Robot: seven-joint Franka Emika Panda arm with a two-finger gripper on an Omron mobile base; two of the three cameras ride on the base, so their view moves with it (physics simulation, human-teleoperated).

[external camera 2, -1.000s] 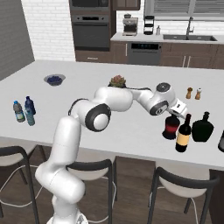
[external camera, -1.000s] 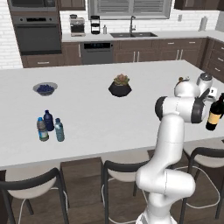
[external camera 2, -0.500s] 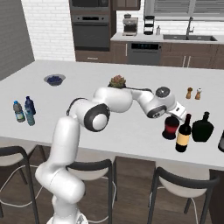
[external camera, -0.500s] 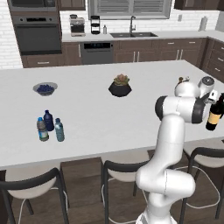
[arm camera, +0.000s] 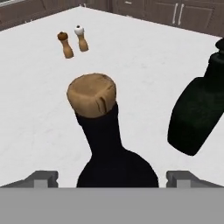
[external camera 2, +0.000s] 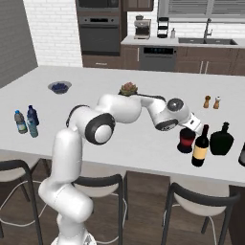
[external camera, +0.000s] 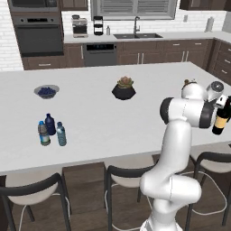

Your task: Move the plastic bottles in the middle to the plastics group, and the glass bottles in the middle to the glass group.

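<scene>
My gripper (arm camera: 112,178) is open, its tips standing either side of the squat dark bottle with a cork top (arm camera: 94,94), without touching it. From the right base, the gripper (external camera 2: 193,125) hovers over that red-labelled squat bottle (external camera 2: 185,141). The tall wine bottle with a tan label (external camera 2: 201,146) (external camera: 220,118) stands upright close beside it. A black glossy bottle of the glass group (external camera 2: 221,139) (arm camera: 197,109) is just to their right. Far to the left, the pale-blue plastic bottle (external camera: 61,134) stands with the dark-blue bottle (external camera: 50,124) and the greyish labelled bottle (external camera: 43,134).
Salt and pepper shakers (external camera 2: 211,102) (arm camera: 72,41) stand behind the glass bottles. A potted plant (external camera 2: 128,89) and a bowl of berries (external camera 2: 59,86) sit farther back on the white island (external camera 2: 119,143). Another dark bottle (external camera 2: 242,156) is cut off by the right edge. Stools line the front edge.
The open gripper has come down over the squat bottle's neck. The bottles have stayed where they were.
</scene>
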